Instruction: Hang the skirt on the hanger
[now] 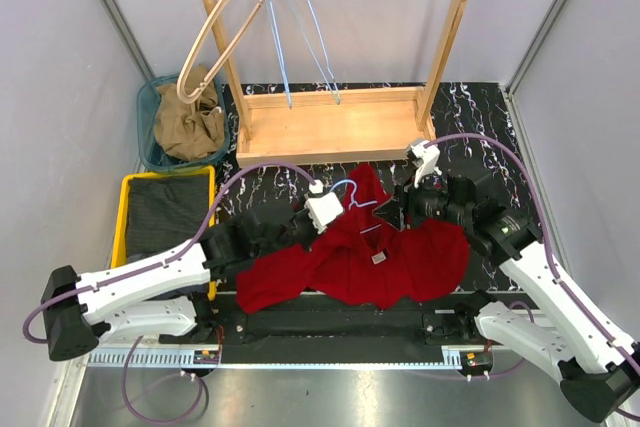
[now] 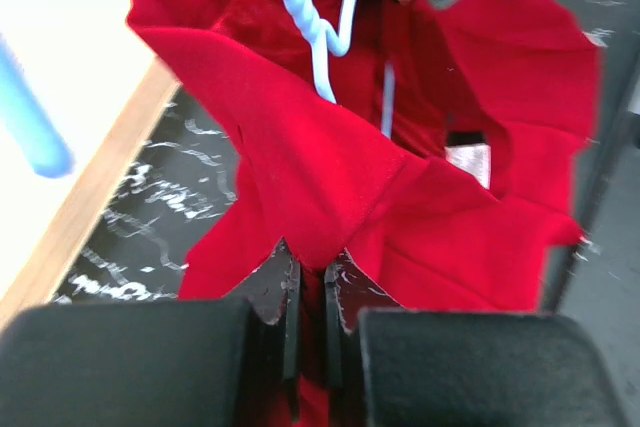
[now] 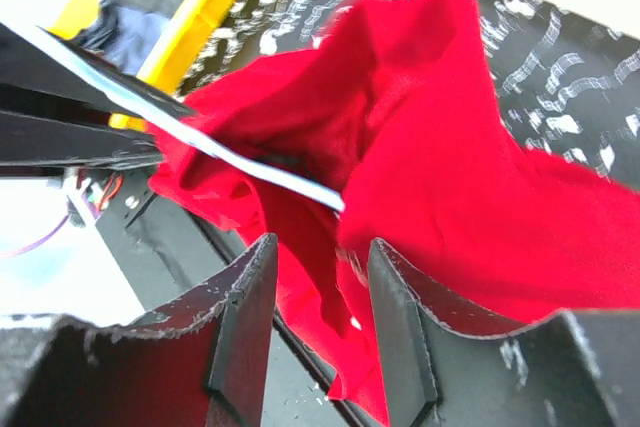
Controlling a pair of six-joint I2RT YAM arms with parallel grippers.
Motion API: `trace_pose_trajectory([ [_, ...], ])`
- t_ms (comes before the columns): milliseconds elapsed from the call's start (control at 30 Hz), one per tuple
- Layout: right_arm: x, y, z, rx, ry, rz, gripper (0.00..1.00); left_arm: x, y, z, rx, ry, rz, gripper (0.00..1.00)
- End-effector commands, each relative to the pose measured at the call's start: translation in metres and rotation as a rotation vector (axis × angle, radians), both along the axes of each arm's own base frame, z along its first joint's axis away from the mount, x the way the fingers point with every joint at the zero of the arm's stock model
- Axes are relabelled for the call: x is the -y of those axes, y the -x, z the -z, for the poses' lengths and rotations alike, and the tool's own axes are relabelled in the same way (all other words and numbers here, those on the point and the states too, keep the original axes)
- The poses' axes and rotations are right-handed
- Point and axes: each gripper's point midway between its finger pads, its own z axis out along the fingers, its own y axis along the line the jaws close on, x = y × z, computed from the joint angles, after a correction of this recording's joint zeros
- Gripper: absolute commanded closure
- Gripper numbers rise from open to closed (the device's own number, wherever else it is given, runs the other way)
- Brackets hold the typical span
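Note:
The red skirt lies crumpled on the black marbled table between the arms. A light blue wire hanger sits partly inside it, with its hook sticking out at the top. In the left wrist view the hanger's twisted neck rises from the skirt. My left gripper is shut on a fold of the skirt's edge. My right gripper is open, with skirt fabric hanging between its jaws and the hanger wire just beyond them.
A wooden rack stands at the back with a wooden hanger and blue wire hangers on its rail. A teal basket with brown cloth is at back left. A yellow tray with dark cloth is at left.

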Motion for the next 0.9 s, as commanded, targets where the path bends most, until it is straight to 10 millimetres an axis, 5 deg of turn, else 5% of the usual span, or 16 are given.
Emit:
trace_pose_trajectory([
  [0, -0.018, 0.01, -0.04, 0.132, -0.045, -0.182, 0.51, 0.013, 0.017, -0.042, -0.013, 0.1, 0.186, 1.0],
  [200, -0.026, 0.027, -0.06, 0.222, -0.082, -0.297, 0.49, 0.01, 0.017, -0.048, -0.035, 0.056, 0.267, 1.0],
  [533, -0.046, 0.016, -0.038, 0.268, 0.05, -0.276, 0.44, 0.009, 0.035, -0.047, -0.102, -0.05, 0.449, 1.0],
  [867, -0.027, 0.005, -0.065, 0.412, 0.027, -0.153, 0.45, 0.003, 0.042, -0.041, -0.114, -0.065, 0.466, 1.0],
])
